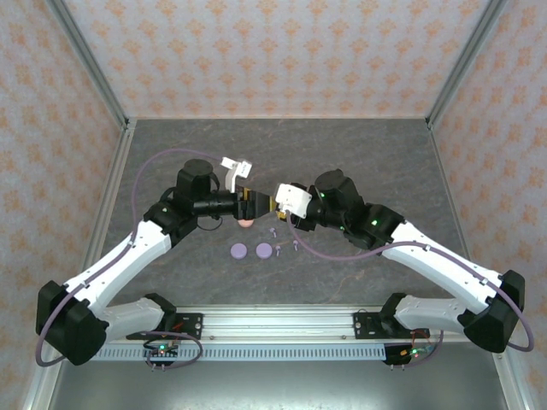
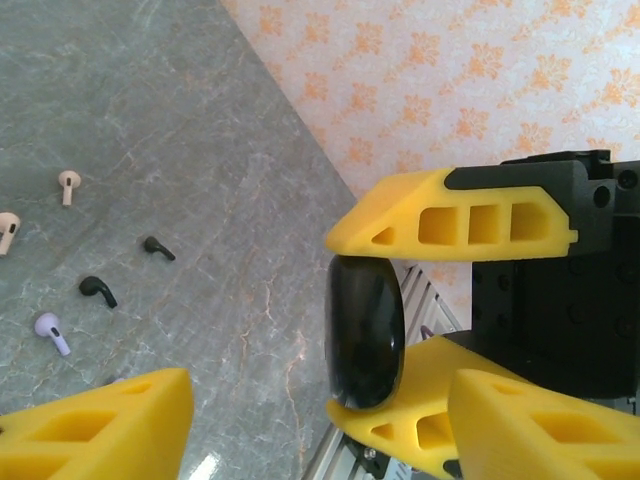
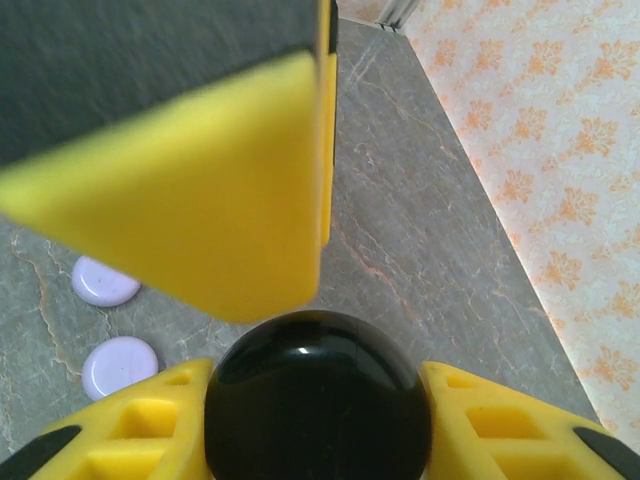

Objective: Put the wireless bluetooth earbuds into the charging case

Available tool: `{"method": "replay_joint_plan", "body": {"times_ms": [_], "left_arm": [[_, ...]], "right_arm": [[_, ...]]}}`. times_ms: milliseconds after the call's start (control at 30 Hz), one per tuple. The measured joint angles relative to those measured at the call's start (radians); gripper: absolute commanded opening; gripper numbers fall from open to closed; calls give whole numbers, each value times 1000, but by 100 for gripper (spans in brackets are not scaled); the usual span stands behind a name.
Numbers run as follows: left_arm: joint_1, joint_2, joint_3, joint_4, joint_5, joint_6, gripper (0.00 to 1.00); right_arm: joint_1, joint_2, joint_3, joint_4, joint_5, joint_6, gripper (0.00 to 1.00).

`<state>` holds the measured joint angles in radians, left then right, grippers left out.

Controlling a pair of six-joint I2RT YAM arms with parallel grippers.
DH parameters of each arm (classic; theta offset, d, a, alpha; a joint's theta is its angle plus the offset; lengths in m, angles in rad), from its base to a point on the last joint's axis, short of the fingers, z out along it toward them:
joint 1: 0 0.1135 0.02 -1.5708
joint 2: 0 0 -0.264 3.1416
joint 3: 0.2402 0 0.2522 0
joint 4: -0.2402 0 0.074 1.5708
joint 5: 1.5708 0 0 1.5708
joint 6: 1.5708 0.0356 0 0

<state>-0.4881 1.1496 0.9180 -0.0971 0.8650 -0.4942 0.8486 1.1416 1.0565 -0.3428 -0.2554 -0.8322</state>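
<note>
A glossy black round charging case [image 3: 315, 410] sits pinched between my right gripper's [image 3: 316, 385] two yellow fingers, held above the table. From the left wrist it shows edge-on, the case [image 2: 365, 335] clamped top and bottom by those fingers. My left gripper [image 2: 320, 400] faces it with its jaws apart, one on each side of the case, and a wide gap on the left. The two grippers meet mid-table, left gripper [image 1: 250, 205] and right gripper [image 1: 273, 203]. Earbuds lie loose on the table: a black one [image 2: 97, 290], another black [image 2: 158, 247], a lavender [image 2: 50, 332] and a pink [image 2: 68, 185].
Two lavender discs [image 1: 238, 251] [image 1: 264, 250] lie on the grey table just in front of the grippers, with small earbuds [image 1: 280, 249] beside them. A pink object [image 1: 246, 224] lies under the left gripper. Patterned walls enclose the table; a metal rail [image 1: 273, 320] runs along the near edge.
</note>
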Motion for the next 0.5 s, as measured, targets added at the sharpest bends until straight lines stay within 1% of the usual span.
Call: {"method": "replay_joint_plan", "body": {"times_ms": [500], "left_arm": [[-53, 82, 58, 7, 30, 10, 40]], "right_arm": [[0, 13, 0, 19, -7, -3, 40]]}}
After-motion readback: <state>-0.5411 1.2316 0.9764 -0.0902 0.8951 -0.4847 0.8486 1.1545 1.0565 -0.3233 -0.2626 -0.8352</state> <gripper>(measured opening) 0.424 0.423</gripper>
